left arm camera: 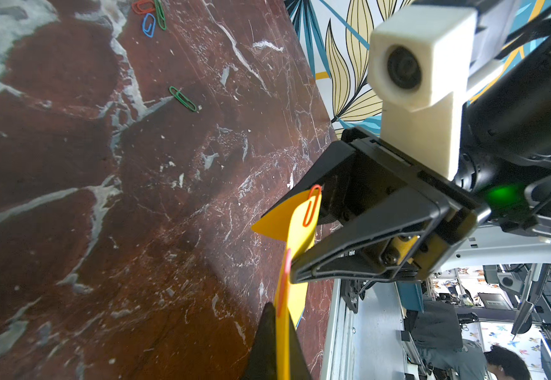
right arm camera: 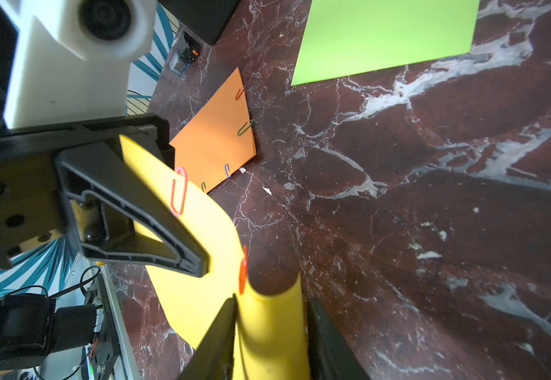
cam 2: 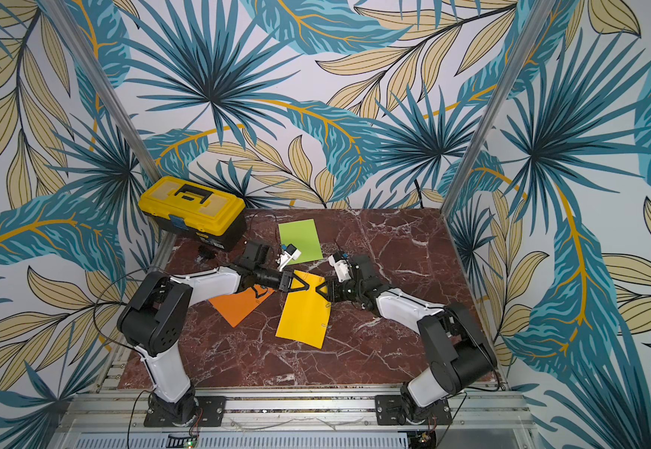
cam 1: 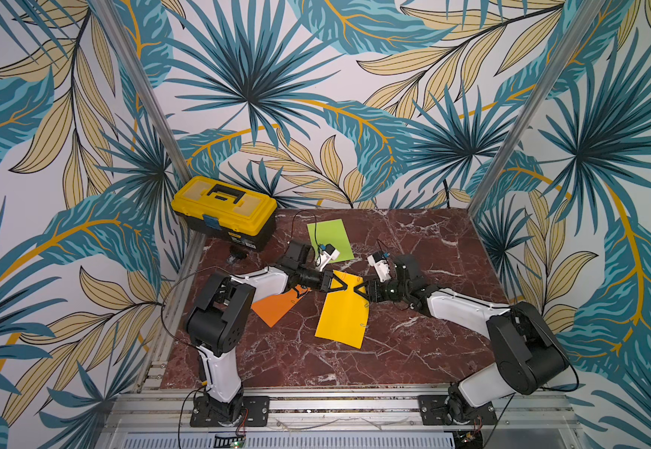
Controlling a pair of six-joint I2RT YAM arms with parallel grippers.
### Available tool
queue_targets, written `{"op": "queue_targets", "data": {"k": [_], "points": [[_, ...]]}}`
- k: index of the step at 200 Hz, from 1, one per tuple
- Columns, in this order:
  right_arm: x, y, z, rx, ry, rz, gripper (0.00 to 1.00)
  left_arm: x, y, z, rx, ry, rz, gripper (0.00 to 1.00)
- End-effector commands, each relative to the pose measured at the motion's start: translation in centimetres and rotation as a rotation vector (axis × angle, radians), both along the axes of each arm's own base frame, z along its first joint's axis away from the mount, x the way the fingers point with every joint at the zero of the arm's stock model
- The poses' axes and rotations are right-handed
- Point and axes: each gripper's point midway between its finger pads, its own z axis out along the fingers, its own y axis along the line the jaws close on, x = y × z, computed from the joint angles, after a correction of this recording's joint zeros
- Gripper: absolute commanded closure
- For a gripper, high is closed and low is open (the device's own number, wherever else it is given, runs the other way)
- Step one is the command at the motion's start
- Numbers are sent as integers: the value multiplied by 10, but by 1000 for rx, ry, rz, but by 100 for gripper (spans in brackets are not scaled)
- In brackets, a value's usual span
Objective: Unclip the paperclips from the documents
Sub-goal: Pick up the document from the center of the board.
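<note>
The golden yellow sheet (cam 1: 341,315) lies mid-table with its far edge lifted between both grippers. My left gripper (left arm camera: 280,325) is shut on that edge, beside a reddish paperclip (left arm camera: 284,283). My right gripper (right arm camera: 272,302) faces it, its jaws apart around a curled part of the same sheet. A second reddish paperclip (right arm camera: 179,190) sits further along the edge. In both top views the two grippers (cam 1: 345,287) (cam 2: 314,289) meet tip to tip. The orange sheet (right arm camera: 213,138) carries green (right arm camera: 245,127) and blue (right arm camera: 227,170) clips. The lime green sheet (cam 1: 329,238) lies behind.
A yellow toolbox (cam 1: 224,210) stands at the back left with a small black object (cam 1: 236,254) in front of it. Loose coloured clips (left arm camera: 149,16) and a green one (left arm camera: 183,98) lie on the marble. An aluminium rail (cam 1: 316,404) runs along the front edge.
</note>
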Motion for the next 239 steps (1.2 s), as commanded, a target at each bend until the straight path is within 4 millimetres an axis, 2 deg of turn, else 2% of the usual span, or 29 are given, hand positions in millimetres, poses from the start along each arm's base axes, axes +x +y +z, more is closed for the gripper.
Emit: {"op": "queue_targets", "data": {"k": [1,45,89,130,134,190,239], "points": [[-5,-5,-4,-22,16,0,58,-3,-1,9,-8,-57,-11,100],[-8,-9,-1,-57,20,4,52,-5,-1,7,-3,-68,-17,100],[-14,-25,-1,-138,29,-10,45,-5,-1,14,-7,-89,-15,100],[-20,-38,14,-195,-4,1,37,-8,-1,21,-7,-106,-25,100],[-25,-41,12,-212,20,5,37,-8,0,21,-4,-106,-28,100],[-25,-41,49,-245,-52,67,37,-21,0,27,122,-144,-125,100],[-23,-33,77,-227,-121,139,37,-32,-1,31,187,-207,-216,100]]}}
